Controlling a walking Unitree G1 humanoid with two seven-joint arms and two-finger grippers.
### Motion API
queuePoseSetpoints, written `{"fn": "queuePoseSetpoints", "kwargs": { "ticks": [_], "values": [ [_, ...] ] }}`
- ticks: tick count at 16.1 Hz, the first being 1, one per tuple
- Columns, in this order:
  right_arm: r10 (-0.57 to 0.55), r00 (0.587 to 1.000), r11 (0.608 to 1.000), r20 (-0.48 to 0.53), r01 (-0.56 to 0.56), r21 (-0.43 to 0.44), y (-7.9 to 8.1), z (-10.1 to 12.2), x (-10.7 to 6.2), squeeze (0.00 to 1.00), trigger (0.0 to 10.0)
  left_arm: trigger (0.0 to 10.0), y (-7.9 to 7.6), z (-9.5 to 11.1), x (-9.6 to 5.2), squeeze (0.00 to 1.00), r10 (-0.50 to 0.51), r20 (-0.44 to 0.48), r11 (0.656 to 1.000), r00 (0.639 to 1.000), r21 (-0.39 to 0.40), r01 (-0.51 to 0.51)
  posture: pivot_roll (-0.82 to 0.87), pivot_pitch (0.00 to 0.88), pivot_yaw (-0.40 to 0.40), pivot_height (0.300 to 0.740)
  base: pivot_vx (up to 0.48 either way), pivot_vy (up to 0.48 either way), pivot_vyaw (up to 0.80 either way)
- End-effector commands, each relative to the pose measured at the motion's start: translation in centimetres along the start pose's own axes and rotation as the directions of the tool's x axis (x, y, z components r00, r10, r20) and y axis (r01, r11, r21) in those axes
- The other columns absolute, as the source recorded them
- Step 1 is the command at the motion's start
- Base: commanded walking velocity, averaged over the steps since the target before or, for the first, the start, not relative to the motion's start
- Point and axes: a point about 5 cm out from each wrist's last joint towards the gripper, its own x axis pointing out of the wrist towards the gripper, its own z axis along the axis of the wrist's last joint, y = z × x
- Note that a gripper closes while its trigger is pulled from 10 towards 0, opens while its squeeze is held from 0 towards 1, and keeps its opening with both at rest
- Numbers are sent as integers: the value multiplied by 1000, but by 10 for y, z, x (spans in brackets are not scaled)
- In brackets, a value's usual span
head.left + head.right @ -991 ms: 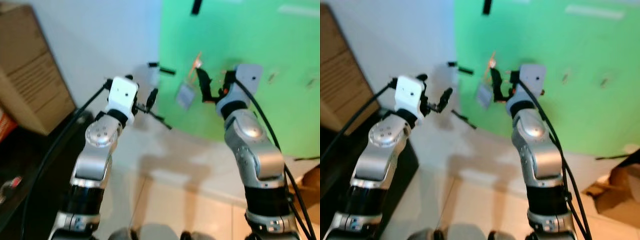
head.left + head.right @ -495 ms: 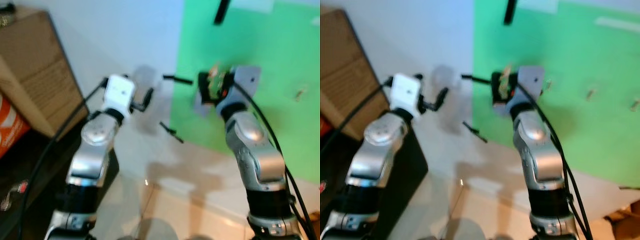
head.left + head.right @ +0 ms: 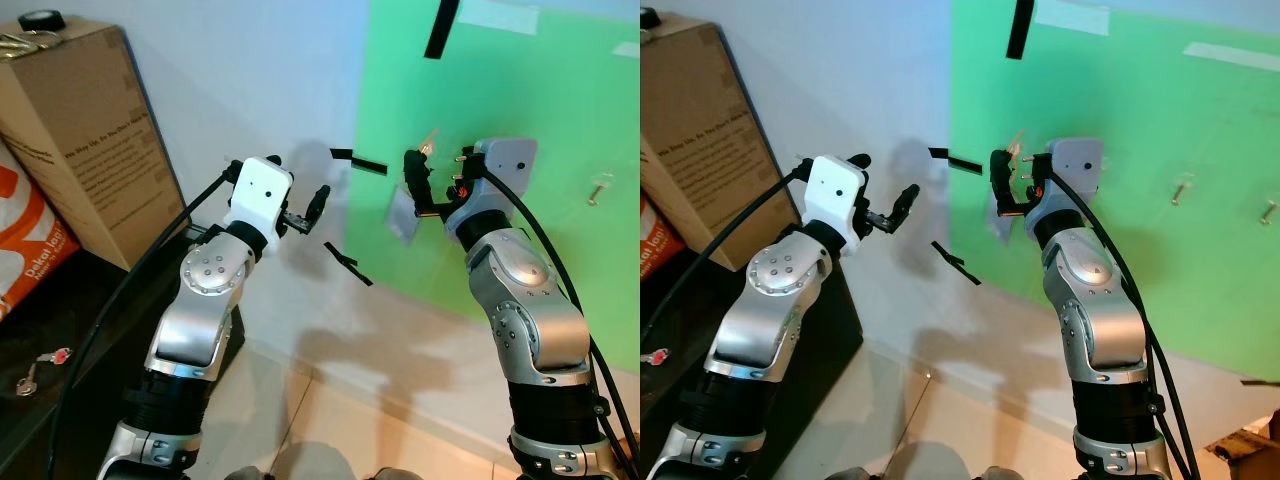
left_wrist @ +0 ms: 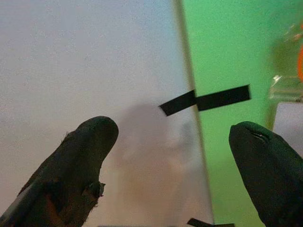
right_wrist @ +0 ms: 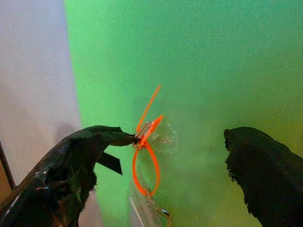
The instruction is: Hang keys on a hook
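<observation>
An orange zip-tie loop (image 5: 146, 163) with a clear plastic tag (image 3: 400, 216) hangs against the green sheet (image 3: 540, 100), apparently from a small clear hook (image 5: 163, 136). My right gripper (image 5: 181, 138) is raised to it and stands open. One of its fingertips (image 5: 124, 137) touches the top of the loop and the other is well apart. I cannot make out any keys on the loop. My left gripper (image 3: 305, 205) is raised in front of the white wall, open and holding nothing.
Two more small hooks (image 3: 1180, 189) stick out of the green sheet to the right. Black tape strips (image 3: 357, 160) hold the sheet's edge. A cardboard box (image 3: 80, 130) and an orange bag (image 3: 25, 240) stand on the left. Two keys lie on the dark shelf.
The whole picture has shifted and sharpened, so the camera moved. Both arms keep much the same raised pose, and the right gripper stays at the orange loop.
</observation>
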Motion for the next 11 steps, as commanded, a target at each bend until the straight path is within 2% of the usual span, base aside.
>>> {"fn": "queuePoseSetpoints", "kwargs": {
  "ticks": [1, 7, 9, 11],
  "values": [
    [26, 999, 1000, 23, -26, -2, 3, 6, 2, 0, 10000, 10000, -1, 1, 2, 0, -15, -2, 1000, 1000, 11, 15, -149, 5, 16, 740, 0, 0, 0],
    [27, 999, 1000, -29, -28, -4, 6, 7, 10, 0, 10000, 10000, -4, -5, 3, 0, -80, -19, 996, 997, 47, 81, -156, 4, 14, 740, 0, 0, 0],
    [41, 998, 999, -56, -41, 16, 9, 9, 14, 0, 10000, 10000, -11, -7, 5, 0, -153, -18, 985, 988, 75, 154, -162, 3, 13, 740, 0, 0, 0],
    [48, 994, 995, -95, -40, 89, 11, 13, 20, 0, 10000, 10000, -27, -8, 8, 0, -281, -11, 948, 960, 155, 280, -171, 5, 11, 740, 0, 0, 0]
  ]
}}
